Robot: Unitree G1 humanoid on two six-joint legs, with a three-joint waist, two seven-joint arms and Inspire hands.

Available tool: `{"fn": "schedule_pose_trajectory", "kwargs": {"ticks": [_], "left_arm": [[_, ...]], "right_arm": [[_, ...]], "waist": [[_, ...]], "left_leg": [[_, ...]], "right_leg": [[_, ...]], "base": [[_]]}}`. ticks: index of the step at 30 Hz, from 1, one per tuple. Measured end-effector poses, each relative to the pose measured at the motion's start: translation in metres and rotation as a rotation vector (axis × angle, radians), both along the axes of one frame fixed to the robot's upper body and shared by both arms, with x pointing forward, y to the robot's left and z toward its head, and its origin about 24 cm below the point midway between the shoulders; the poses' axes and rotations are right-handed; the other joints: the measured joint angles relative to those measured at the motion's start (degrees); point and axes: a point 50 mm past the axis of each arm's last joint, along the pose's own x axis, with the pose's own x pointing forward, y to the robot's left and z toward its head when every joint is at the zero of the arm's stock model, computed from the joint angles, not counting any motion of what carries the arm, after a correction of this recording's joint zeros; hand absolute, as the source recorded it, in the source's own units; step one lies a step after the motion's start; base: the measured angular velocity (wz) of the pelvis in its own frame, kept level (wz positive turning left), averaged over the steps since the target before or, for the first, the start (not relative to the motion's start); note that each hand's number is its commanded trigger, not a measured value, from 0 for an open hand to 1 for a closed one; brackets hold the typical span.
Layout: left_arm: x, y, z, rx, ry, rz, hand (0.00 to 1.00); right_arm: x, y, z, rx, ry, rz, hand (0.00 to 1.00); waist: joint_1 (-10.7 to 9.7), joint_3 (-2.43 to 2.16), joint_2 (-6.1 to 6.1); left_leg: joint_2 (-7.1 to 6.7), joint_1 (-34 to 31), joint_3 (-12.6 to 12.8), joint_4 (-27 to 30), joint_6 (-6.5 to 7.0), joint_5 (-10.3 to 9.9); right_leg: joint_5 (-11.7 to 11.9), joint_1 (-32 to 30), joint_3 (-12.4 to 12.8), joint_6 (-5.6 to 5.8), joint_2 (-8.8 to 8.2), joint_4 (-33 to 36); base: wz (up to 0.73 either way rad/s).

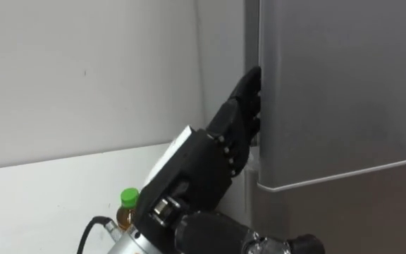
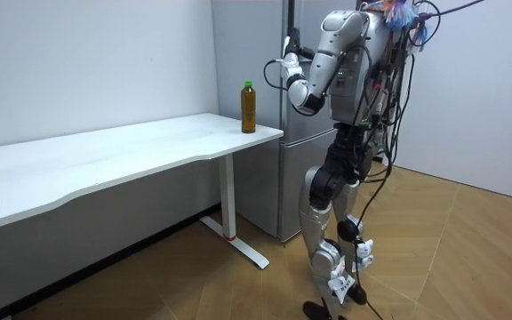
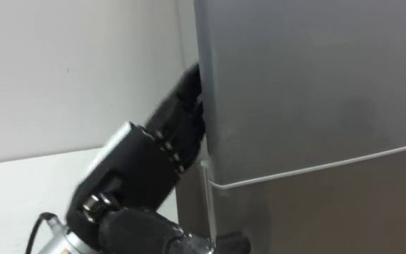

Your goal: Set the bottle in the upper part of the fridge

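Room view has the robot standing at a tall grey fridge (image 2: 252, 178) at centre frame, beside a long white surface (image 2: 105, 160). The left robot hand (image 1: 213, 144) is open, fingers stretched against the left edge of the upper door (image 1: 344, 92). A green-capped bottle (image 2: 248, 107) stands upright on the surface's right corner, near the fridge.

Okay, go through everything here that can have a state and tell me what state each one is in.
upper fridge door: slightly open.
lower fridge door: closed.
bottle: upright on the table, green cap on, not held.
left hand: open, fingers nearly straight, tips at the upper fridge door's left edge.
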Motion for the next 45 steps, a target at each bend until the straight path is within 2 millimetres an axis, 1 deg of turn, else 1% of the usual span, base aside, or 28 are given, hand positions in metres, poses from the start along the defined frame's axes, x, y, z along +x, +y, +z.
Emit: {"fn": "schedule_pose_trajectory", "kwargs": {"ticks": [1,5,8,10,14,17,25,26,28,29,32,37,41,45], "left_arm": [[0.0,0.0,-0.002,0.006,0.009,-0.004,1.0],[0.002,0.004,-0.007,-0.002,0.035,0.008,1.0],[0.005,0.007,-0.01,-0.011,0.057,0.031,1.0],[0.005,0.006,-0.01,-0.01,0.06,0.027,1.0],[0.002,-0.002,-0.013,0.004,0.074,-0.015,1.0],[0.0,-0.008,-0.017,0.026,0.091,-0.064,1.0],[-0.001,-0.01,-0.017,0.036,0.086,-0.097,1.0],[-0.001,-0.01,-0.017,0.037,0.085,-0.099,0.96],[-0.001,-0.01,-0.017,0.037,0.084,-0.101,0.82],[-0.002,-0.01,-0.017,0.038,0.084,-0.102,0.58],[-0.002,-0.011,-0.017,0.041,0.081,-0.115,0.0],[-0.001,-0.011,-0.02,0.047,0.089,-0.124,0.0],[-0.001,-0.011,-0.021,0.056,0.09,-0.132,0.0],[-0.002,-0.012,-0.021,0.058,0.088,-0.138,0.0]], "right_arm": [[0.0,0.0,0.0,0.0,0.0,0.005,0.0],[0.0,0.001,0.0,0.004,0.003,0.006,0.0],[0.0,0.001,0.0,0.006,0.009,0.01,0.0],[0.0,0.001,0.0,0.007,0.008,0.01,0.0],[0.0,0.001,0.0,0.006,0.007,0.009,0.0],[0.0,0.001,0.0,0.005,0.006,0.009,0.0],[0.0,0.001,0.0,0.004,0.004,0.009,0.0],[0.0,0.001,0.0,0.004,0.004,0.009,0.0],[0.0,0.001,0.0,0.004,0.004,0.01,0.0],[0.0,0.001,0.0,0.003,0.004,0.01,0.0],[0.001,0.001,0.0,0.003,0.002,0.01,0.0],[0.002,0.001,0.0,0.0,-0.002,0.011,0.0],[0.003,0.001,0.0,-0.003,-0.005,0.012,0.0],[0.004,0.001,0.001,-0.003,-0.01,0.012,0.0]], "waist": [[0.0,-0.03,-0.15],[0.04,-0.09,-0.64],[0.14,-0.07,-0.73],[0.14,-0.07,-0.73],[0.01,-0.12,-0.64],[-0.05,-0.22,-0.47],[-0.08,-0.22,-0.45],[-0.08,-0.21,-0.45],[-0.04,-0.15,-0.34],[-0.04,-0.06,-0.22],[-0.13,0.04,-0.06],[-0.21,0.07,-0.01],[-0.73,0.08,0.14],[-1.33,-0.02,0.33]], "left_leg": [[0.01,0.04,0.0,0.0,0.0,0.0],[0.02,0.04,0.07,0.07,0.0,0.0],[0.03,0.0,0.26,0.07,0.0,0.0],[0.03,-0.07,0.39,0.07,0.0,0.0],[0.23,-0.05,1.59,0.06,0.0,0.0],[0.28,-0.04,1.69,0.06,0.0,0.0],[0.32,0.13,1.79,0.04,0.0,0.0],[0.32,0.25,1.84,0.01,0.0,0.0],[0.37,0.38,2.01,-0.06,0.0,-0.01],[0.43,0.39,2.22,-0.14,-0.01,-0.02],[0.54,0.47,2.49,-0.23,-0.02,-0.03],[0.66,0.49,2.81,-0.4,-0.03,-0.04],[0.72,0.29,3.17,-0.39,-0.04,-0.04],[0.75,0.27,3.38,-0.46,-0.05,-0.04]], "right_leg": [[0.0,0.04,0.0,0.0,0.0,0.04],[0.01,0.09,0.03,-0.01,-0.02,0.07],[0.01,0.09,-0.17,0.0,-0.08,0.07],[0.01,0.05,-0.19,0.0,-0.1,0.07],[0.01,-0.05,-0.08,0.0,-0.06,0.06],[0.01,-0.08,-0.03,0.0,-0.03,0.06],[0.03,-0.02,0.03,-0.03,-0.03,0.31],[0.03,0.03,0.09,-0.03,-0.02,0.32],[0.03,0.08,0.55,-0.03,0.03,0.42],[0.03,0.04,0.7,-0.03,0.07,0.63],[0.03,-0.01,0.86,-0.03,0.13,0.84],[0.06,-0.13,1.11,-0.08,0.24,0.89],[0.09,-0.5,1.15,-0.13,0.3,0.86],[0.09,-0.85,1.34,-0.13,0.34,0.89]], "base": [[0.0],[0.01],[0.0],[0.0],[-0.05],[0.0],[0.0],[0.0],[-0.05],[-0.07],[-0.05],[-0.01],[-0.03],[-0.02]]}}
